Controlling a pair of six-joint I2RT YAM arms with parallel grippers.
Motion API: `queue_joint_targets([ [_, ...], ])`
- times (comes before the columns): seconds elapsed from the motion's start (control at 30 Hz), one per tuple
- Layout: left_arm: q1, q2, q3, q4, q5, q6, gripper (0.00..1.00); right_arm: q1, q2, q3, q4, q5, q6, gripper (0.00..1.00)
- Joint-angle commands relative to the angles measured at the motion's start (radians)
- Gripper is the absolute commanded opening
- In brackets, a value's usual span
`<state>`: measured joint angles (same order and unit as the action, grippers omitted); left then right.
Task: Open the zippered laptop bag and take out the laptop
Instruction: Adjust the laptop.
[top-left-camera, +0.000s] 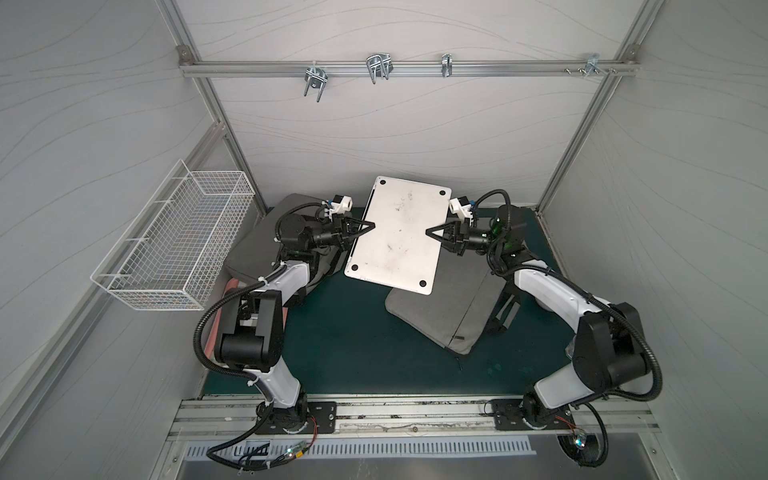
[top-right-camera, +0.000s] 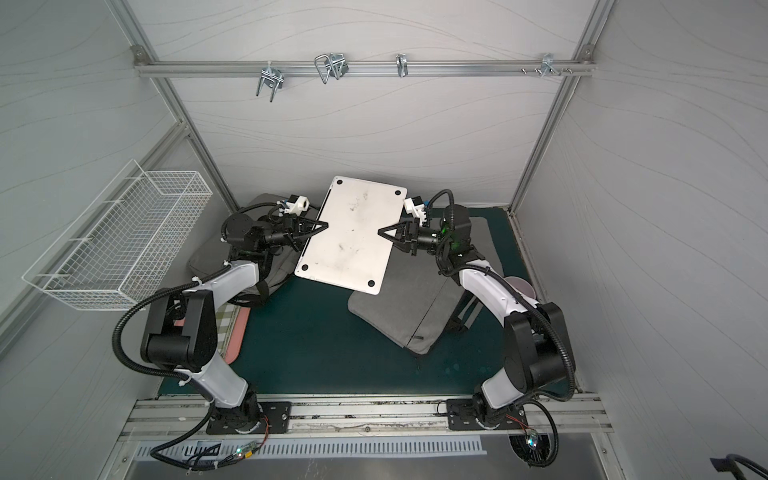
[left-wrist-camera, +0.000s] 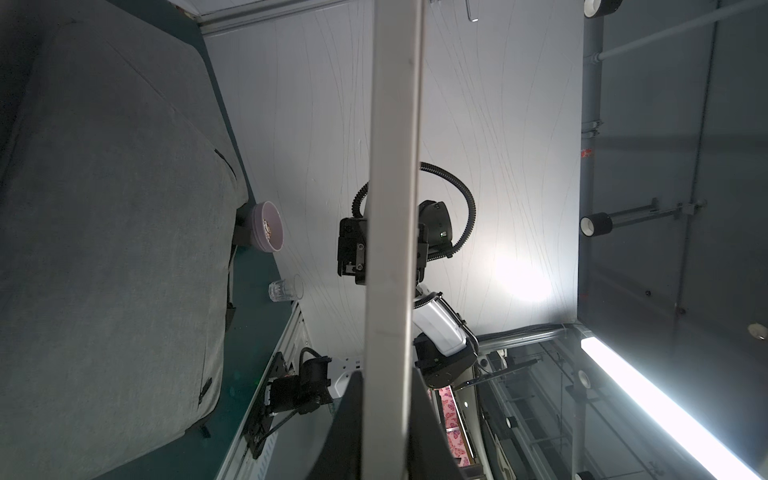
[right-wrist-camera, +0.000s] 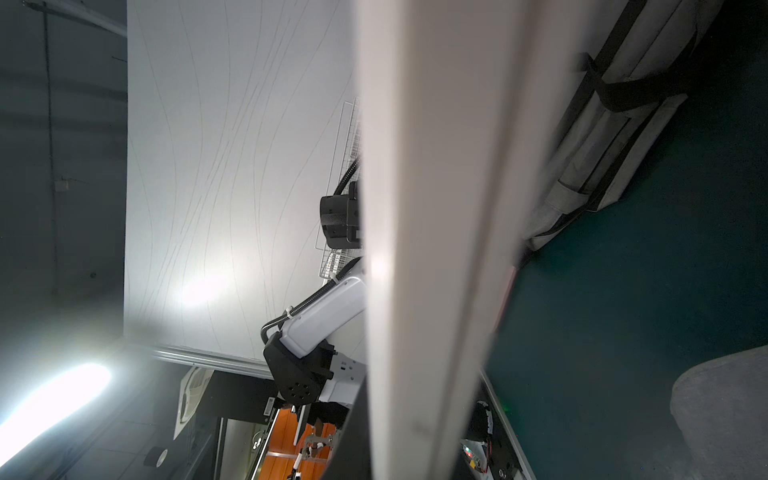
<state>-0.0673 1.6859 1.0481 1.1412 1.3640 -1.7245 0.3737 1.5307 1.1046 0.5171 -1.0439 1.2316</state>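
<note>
The green tabletop (top-left-camera: 353, 345) spreads beneath both pairs of jaws, which face each other above it. The left arm (top-left-camera: 286, 274) and the right arm (top-left-camera: 544, 286) reach in from opposite sides.

The grey laptop bag (top-left-camera: 453, 307) lies flat on the tabletop, below the right jaws and running from there toward the robot's base. I cannot tell whether its zipper is open.

The silver laptop (top-left-camera: 399, 237) is out of the bag and hangs in the air between the two pairs of jaws, underside up, with four black feet and some smudges showing. The left jaws are clenched on one long edge and the right jaws on the opposite long edge. Each wrist view shows the laptop's thin edge pinched between dark fingers (left-wrist-camera: 347, 419).

A second grey bag (top-left-camera: 253, 245) lies under and behind the left jaws. A white wire basket (top-left-camera: 178, 245) hangs on the side wall, well apart from the left jaws.

A pink bowl (left-wrist-camera: 268, 226) stands beside the right forearm by the right side wall, and a clear glass (left-wrist-camera: 286, 287) stands near it.
</note>
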Motion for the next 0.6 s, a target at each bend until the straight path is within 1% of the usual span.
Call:
queue_joint_targets([
  [0.0,-0.042,-0.027,0.073,0.190,0.047,-0.144,0.06,0.022,-0.007,0.037,-0.005,-0.036,-0.047,0.00],
  [0.07,-0.042,-0.040,0.065,0.141,0.045,-0.101,0.00,0.022,-0.003,0.038,-0.013,-0.038,-0.053,0.00],
  [0.13,-0.042,-0.058,0.059,0.071,0.038,-0.040,0.00,0.022,-0.006,0.047,-0.056,-0.035,-0.085,0.00],
  [0.2,-0.040,-0.087,0.049,-0.047,0.034,0.059,0.00,0.022,-0.009,0.056,-0.091,-0.030,-0.109,0.00],
  [0.23,-0.036,-0.108,0.046,-0.148,0.027,0.140,0.00,0.019,-0.012,0.061,-0.113,-0.025,-0.125,0.00],
  [0.3,-0.030,-0.163,0.062,-0.456,-0.003,0.370,0.00,0.016,-0.017,0.067,-0.160,-0.016,-0.159,0.00],
  [0.33,-0.029,-0.196,0.095,-0.731,-0.037,0.560,0.00,0.015,-0.018,0.070,-0.177,-0.015,-0.169,0.00],
  [0.37,-0.036,-0.222,0.153,-1.062,-0.089,0.802,0.00,0.013,-0.019,0.070,-0.183,-0.012,-0.173,0.00],
  [0.4,-0.048,-0.228,0.217,-1.308,-0.131,0.982,0.00,0.014,-0.018,0.070,-0.184,-0.010,-0.173,0.00],
  [0.43,-0.060,-0.221,0.269,-1.467,-0.137,1.077,0.00,0.014,-0.017,0.072,-0.189,-0.008,-0.172,0.00],
  [0.47,-0.064,-0.212,0.275,-1.476,-0.112,1.054,0.00,0.018,-0.013,0.072,-0.187,-0.007,-0.169,0.00],
  [0.53,-0.072,-0.228,0.200,-1.250,-0.096,0.872,0.00,0.022,-0.009,0.075,-0.181,-0.010,-0.156,0.00],
  [0.57,-0.072,-0.243,0.160,-1.146,-0.103,0.803,0.00,0.024,-0.009,0.076,-0.174,-0.010,-0.147,0.00],
])
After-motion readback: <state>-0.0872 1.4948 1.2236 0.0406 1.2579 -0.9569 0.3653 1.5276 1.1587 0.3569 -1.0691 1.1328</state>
